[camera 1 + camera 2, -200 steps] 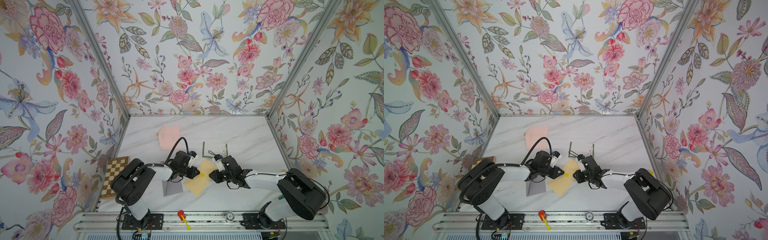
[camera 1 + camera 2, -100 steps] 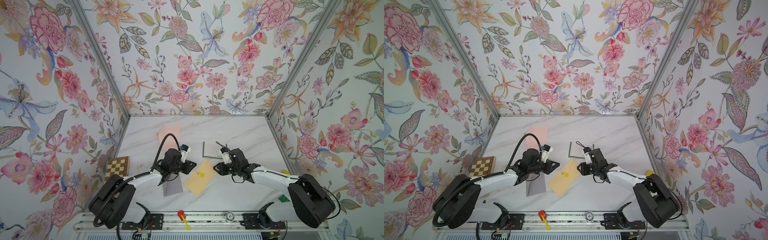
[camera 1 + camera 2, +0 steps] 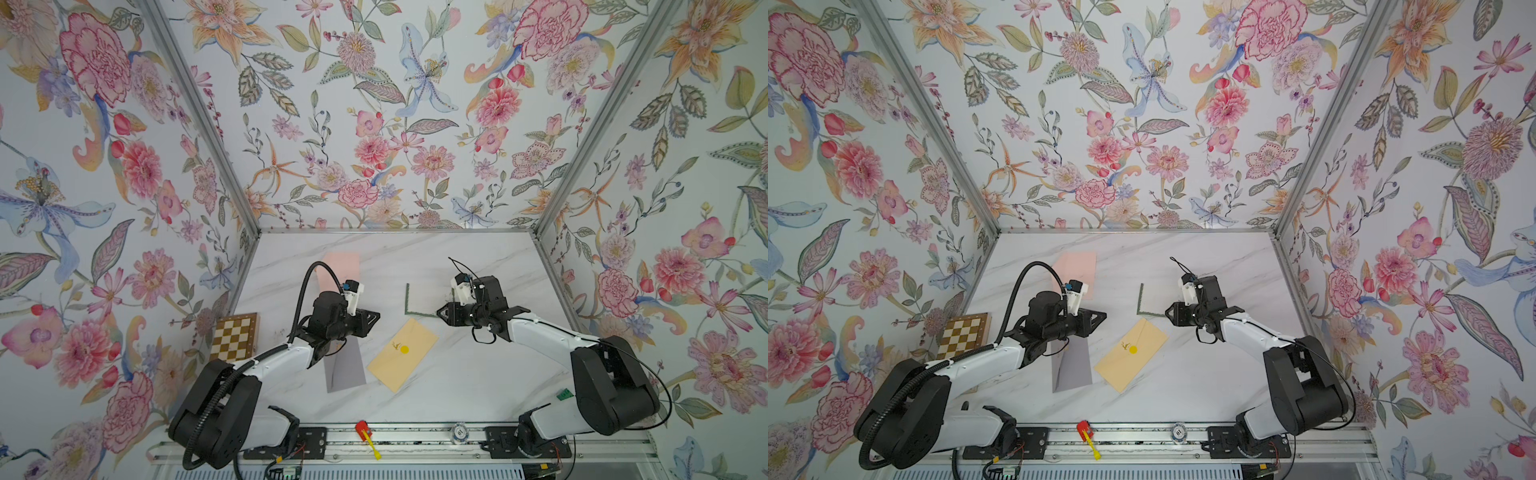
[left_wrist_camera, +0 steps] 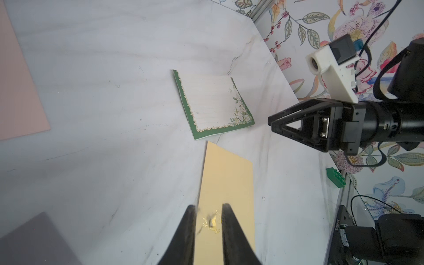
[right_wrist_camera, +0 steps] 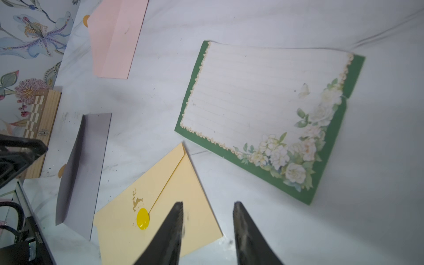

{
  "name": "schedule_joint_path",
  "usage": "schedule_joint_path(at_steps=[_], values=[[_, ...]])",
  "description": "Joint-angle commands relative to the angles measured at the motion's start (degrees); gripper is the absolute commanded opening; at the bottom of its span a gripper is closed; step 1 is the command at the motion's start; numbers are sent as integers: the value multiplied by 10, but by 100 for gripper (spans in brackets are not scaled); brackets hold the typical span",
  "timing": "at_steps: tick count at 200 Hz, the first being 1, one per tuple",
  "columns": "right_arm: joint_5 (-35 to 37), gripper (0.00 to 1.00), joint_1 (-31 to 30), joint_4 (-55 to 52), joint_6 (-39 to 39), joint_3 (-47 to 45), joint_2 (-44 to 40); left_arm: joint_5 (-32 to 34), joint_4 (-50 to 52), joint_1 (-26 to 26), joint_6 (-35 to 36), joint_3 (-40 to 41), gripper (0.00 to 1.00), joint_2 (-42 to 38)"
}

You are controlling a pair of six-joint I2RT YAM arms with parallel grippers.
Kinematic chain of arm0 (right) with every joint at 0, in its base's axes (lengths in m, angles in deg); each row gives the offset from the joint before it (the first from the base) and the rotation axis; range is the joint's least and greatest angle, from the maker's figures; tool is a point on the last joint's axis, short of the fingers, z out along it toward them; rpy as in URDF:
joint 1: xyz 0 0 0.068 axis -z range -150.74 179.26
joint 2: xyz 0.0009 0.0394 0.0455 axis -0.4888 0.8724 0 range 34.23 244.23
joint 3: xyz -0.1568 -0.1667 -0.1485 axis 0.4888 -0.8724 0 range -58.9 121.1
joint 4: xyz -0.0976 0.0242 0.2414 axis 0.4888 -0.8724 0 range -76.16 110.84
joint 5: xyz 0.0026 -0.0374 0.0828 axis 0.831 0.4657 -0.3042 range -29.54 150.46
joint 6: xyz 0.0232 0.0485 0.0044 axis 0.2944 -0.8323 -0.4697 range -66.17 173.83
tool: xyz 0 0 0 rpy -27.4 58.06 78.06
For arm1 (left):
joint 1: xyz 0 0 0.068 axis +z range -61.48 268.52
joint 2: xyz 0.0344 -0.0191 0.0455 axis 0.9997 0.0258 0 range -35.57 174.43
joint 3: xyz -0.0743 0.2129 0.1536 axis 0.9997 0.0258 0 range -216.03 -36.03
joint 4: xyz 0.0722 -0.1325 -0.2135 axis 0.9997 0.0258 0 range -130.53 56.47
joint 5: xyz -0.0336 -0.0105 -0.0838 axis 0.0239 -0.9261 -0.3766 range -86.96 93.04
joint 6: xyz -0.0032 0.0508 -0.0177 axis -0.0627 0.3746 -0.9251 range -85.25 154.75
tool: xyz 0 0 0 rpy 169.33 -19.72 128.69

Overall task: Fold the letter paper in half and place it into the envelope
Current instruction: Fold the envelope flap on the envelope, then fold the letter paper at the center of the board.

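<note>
Just ahead of left gripper (image 4: 208,206), jaws narrowly parted and empty, lies the shut envelope (image 3: 402,357). Letter (image 5: 263,110) lies beyond it, before right gripper (image 5: 208,204), whose jaws are wider and empty. Letter looks folded; opening envelope and inserting are left.
</note>
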Motion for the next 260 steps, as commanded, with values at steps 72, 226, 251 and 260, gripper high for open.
schedule_joint_path(at_steps=[72,226,251,260], values=[[-59,40,52,-82,23,168,152,-17,-74,8,-30,-91,24,153],[-43,39,37,-117,38,175,205,-72,-154,1,-75,-191,25,352],[-33,39,36,-122,42,175,209,-73,-157,-3,-79,-198,25,364],[-29,39,36,-125,43,175,209,-71,-151,-5,-77,-202,26,368]])
